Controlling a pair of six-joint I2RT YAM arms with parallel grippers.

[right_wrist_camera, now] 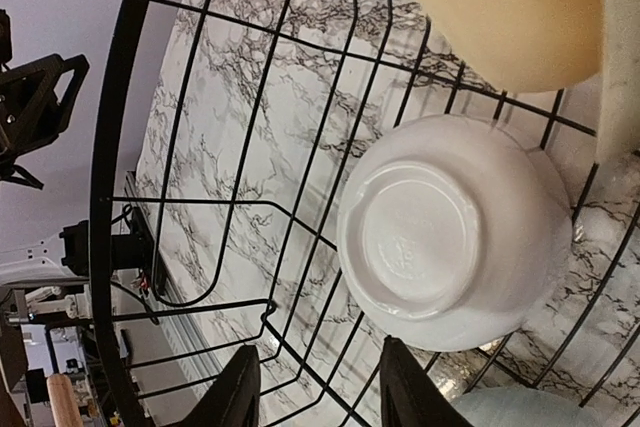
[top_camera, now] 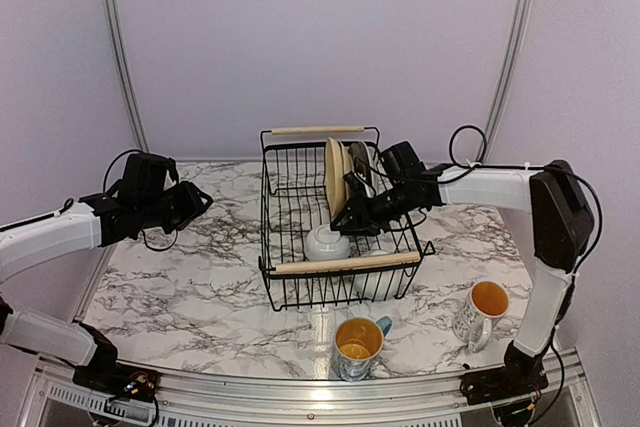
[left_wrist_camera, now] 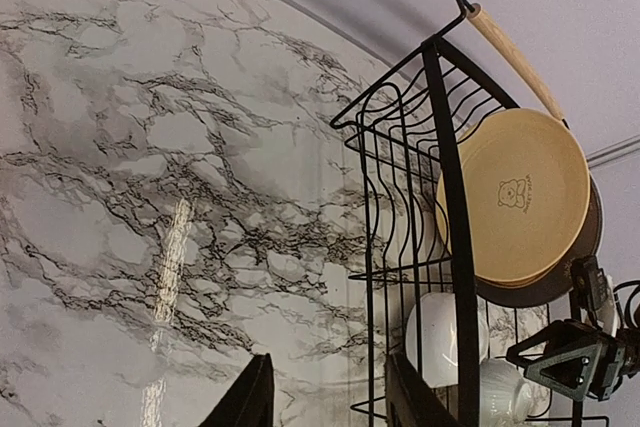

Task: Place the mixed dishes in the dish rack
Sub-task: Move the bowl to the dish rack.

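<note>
The dish rack [top_camera: 267, 209] sits at the middle of the marbled surface [top_camera: 180, 287], a black wire basket with a light wooden rod handle on its near side [top_camera: 345, 264] and another on its far side [top_camera: 317, 130]. Inside it, pale yellow plates [top_camera: 337, 177] stand on edge in the slots toward the far right. The left wrist view shows the outermost one [left_wrist_camera: 515, 197] bearing a small stamped figure, with a darker plate [left_wrist_camera: 548, 289] just behind it. A white bowl [top_camera: 327, 242] lies upside down on the rack's floor near the near handle, its foot ring facing up in the right wrist view [right_wrist_camera: 440, 232]. A second white bowl [left_wrist_camera: 510, 392] sits just beside it. The right hand [top_camera: 352, 222] reaches into the rack from the right, beside the plates and above the overturned bowl. Its fingers are spread with nothing between them [right_wrist_camera: 320, 377]. Outside the rack, two yellow-lined mugs stand upright on the surface near the front edge, one just in front of the rack [top_camera: 358, 345] and one further right [top_camera: 482, 312]. The left hand [top_camera: 203, 203] hangs over the left part of the surface, well apart from the rack, fingers spread and empty [left_wrist_camera: 325, 392].
</note>
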